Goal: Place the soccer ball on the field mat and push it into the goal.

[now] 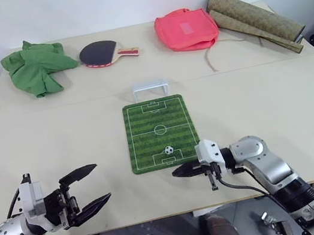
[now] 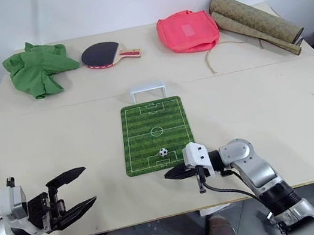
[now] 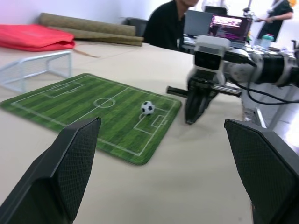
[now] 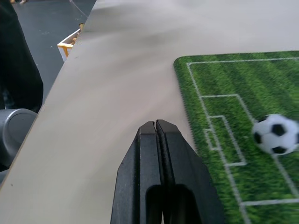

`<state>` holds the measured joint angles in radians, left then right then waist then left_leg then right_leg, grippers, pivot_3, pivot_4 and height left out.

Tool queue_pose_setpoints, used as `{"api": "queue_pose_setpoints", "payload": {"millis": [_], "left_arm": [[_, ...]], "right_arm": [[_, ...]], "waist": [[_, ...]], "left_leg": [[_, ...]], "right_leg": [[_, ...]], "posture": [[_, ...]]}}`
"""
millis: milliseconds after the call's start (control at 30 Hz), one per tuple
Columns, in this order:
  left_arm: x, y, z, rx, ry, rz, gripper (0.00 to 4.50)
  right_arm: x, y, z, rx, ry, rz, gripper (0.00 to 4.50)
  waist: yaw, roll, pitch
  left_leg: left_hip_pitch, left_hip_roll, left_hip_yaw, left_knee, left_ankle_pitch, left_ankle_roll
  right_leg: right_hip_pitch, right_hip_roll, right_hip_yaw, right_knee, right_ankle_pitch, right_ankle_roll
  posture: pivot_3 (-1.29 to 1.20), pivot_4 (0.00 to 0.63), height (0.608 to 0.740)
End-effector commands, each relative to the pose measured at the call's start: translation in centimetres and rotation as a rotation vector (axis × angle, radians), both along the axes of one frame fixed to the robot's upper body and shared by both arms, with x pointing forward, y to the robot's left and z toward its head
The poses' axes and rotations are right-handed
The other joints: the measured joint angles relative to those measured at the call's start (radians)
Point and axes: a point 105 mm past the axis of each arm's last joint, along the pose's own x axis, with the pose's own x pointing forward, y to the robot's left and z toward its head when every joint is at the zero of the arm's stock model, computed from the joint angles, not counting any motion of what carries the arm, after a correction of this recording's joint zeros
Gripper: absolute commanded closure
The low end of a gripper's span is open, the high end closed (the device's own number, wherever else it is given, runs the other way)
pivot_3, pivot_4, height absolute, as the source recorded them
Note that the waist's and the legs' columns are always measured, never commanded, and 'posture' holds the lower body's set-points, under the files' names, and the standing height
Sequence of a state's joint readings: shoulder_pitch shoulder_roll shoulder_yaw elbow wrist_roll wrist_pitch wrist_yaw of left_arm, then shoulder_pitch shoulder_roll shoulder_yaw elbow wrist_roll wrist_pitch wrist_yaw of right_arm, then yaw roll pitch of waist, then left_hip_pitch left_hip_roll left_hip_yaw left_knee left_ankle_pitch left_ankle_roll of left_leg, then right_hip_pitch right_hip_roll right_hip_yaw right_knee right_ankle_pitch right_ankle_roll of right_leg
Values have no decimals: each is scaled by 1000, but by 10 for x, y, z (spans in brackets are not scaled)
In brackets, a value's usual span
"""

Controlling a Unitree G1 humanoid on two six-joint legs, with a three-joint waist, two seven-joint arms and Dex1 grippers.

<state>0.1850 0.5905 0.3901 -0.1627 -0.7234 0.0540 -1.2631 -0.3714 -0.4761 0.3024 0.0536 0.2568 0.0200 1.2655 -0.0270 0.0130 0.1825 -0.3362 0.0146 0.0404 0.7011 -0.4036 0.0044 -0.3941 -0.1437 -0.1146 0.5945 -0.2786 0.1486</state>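
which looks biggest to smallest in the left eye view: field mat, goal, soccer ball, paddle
1. field mat
2. paddle
3. goal
4. soccer ball
The paddle lies farther from the camera, so its lead over the goal holds.

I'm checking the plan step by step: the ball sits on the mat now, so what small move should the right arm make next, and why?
Probably bring the shut right gripper onto the near end of the green striped field mat, just behind the small black-and-white soccer ball. The ball rests by the near penalty box, the white wire goal stands past the far end, and the fingertips hang off the mat's near edge.
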Motion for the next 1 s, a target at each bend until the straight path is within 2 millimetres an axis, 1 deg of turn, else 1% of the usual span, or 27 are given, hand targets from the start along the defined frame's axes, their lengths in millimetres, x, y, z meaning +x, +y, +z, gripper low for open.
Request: {"api": "queue_pose_setpoints", "payload": {"millis": [33,167,267,300,367,467,533,567,633,733,833,933,1000], "left_arm": [[1,-3,6,24,-24,0,0],[4,-3,5,23,-20,14,0],[11,0,7,-5,-27,78,0],[15,2,9,-29,-28,115,0],[21,5,11,-57,-23,165,0],[28,7,15,-101,-27,221,0],[36,13,17,-149,-12,305,0],[40,15,17,-152,-9,341,0],[42,17,14,-133,-1,371,0],[42,18,11,-112,8,374,0],[44,19,11,-114,13,375,0],[45,20,13,-99,-1,369,0],[46,22,18,-105,-32,373,0]], "right_arm": [[10,4,11,33,-21,2,4449],[25,8,12,16,-29,-28,4449],[44,10,14,-10,-41,-85,4449],[56,12,18,1,-52,-133,4449],[72,15,26,32,-71,-207,4449],[86,17,40,82,-96,-267,4449],[95,17,54,130,-108,-327,4449],[93,18,60,153,-102,-318,4449],[85,20,65,175,-88,-288,4449],[72,20,64,172,-73,-255,4449],[61,9,60,163,-78,-231,4449],[51,-8,58,163,-81,-208,4449],[42,-27,58,181,-105,-198,4449]], "waist": [[-1,0,0],[-2,0,0],[-3,0,0],[-3,0,0],[-4,0,0],[-4,0,0],[-3,0,0],[-3,0,0],[-4,0,0],[-4,0,0],[1,0,0],[1,0,0],[1,0,0]], "left_leg": [[0,0,0,0,0,0],[0,0,0,0,0,0],[0,0,0,0,0,0],[0,0,0,0,0,0],[0,0,0,0,0,0],[0,0,-1,0,0,0],[0,0,-1,0,0,0],[-1,0,-2,0,0,0],[-1,0,-2,-1,0,0],[-1,0,-2,-1,0,0],[-1,0,-1,-1,0,0],[-2,-1,-1,-1,0,0],[-1,-1,-1,-1,0,0]], "right_leg": [[0,0,0,0,0,0],[0,0,0,0,0,0],[0,0,0,0,0,0],[0,0,0,0,0,0],[0,0,0,0,0,0],[0,0,0,1,0,0],[0,0,-1,1,0,0],[0,0,-1,1,0,0],[0,0,-2,0,0,0],[-1,0,-2,0,0,0],[0,0,-2,0,0,0],[0,0,-2,-1,0,0],[0,0,-2,-1,0,0]], "posture": [[0,150,740],[0,150,740],[0,150,740],[0,150,740],[0,150,740],[0,150,740],[0,150,740],[0,150,740],[0,150,740],[0,150,740],[0,150,740],[0,150,740],[0,150,740]]}}
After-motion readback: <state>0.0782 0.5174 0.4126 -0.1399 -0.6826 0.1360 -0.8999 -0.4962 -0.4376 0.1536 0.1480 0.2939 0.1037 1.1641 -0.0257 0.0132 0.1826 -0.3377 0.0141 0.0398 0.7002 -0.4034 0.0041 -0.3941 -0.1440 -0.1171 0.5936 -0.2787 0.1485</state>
